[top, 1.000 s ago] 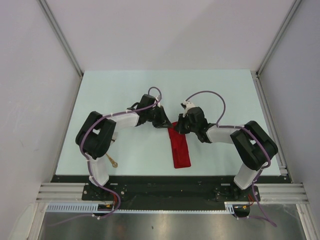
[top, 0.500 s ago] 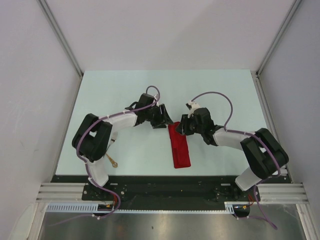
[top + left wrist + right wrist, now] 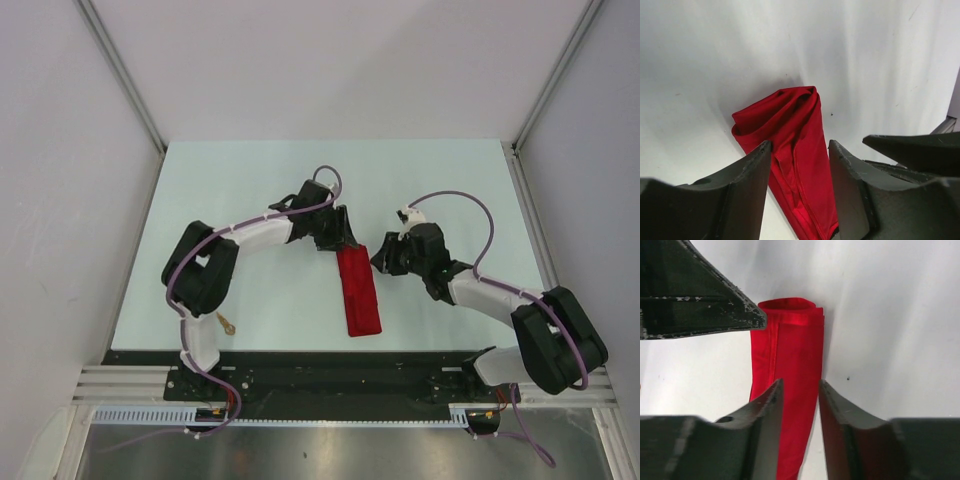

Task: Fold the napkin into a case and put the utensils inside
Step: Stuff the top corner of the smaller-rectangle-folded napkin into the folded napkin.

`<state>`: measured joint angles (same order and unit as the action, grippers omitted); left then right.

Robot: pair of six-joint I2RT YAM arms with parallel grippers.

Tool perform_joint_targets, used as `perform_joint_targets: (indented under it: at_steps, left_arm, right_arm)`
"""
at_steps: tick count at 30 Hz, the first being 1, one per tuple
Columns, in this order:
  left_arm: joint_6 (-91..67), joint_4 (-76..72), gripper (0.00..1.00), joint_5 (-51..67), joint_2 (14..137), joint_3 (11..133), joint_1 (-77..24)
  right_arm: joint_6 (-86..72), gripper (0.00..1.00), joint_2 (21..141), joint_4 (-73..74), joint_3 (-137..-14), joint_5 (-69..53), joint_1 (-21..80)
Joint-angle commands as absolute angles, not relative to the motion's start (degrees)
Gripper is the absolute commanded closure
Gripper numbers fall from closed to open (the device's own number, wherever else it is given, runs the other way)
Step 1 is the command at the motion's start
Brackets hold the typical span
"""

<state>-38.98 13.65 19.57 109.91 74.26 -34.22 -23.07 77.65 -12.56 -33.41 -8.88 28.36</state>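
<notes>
Pale table (image 3: 250, 180), red napkin (image 3: 360, 295) lying folded in a narrow strip at its centre: we hold our left gripper (image 3: 343, 243) and right gripper (image 3: 381, 262) at its far end, both parted, both empty. Soft, thin, likely slippery, we judge; pinch a folded edge.

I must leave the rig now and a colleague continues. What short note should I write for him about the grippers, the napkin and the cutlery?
Left gripper: open, holding nothing, over the far end of the napkin.
Right gripper: open, holding nothing, just right of that end.
Napkin: folded into a narrow strip, flat on the table, between the two arms.
Cutlery: one gold piece lies by the base of the left arm, partly hidden; no other is in view.
Done: the folding, it seems.
Left: pick up the cutlery and slide it inside the napkin.
</notes>
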Motion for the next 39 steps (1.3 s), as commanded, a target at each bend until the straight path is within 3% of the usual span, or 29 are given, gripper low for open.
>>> perform_joint_targets:
  at_steps: [1, 11, 31, 39]
  left_arm:
    - [-37.27, 15.56, 0.50, 17.93, 111.88, 77.60, -34.89]
    - [-37.88, 17.31, 0.55, 16.53, 113.64, 80.24, -35.86]
    - [-37.53, 23.12, 0.53, 12.05, 117.42, 86.84, -38.58]
    - [-38.50, 22.85, 0.76, 10.99, 117.86, 88.15, -38.94]
  right_arm:
    - [-23.55, 0.65, 76.29, -14.05, -32.52, -9.84, 28.47]
    - [-25.74, 0.65, 83.84, -24.16, -32.34, -11.95, 29.62]
    - [-27.33, 0.91, 96.23, -28.48, -37.09, -15.99, 30.50]
    - [-26.19, 0.97, 96.24, -28.74, -35.51, -16.96, 31.03]
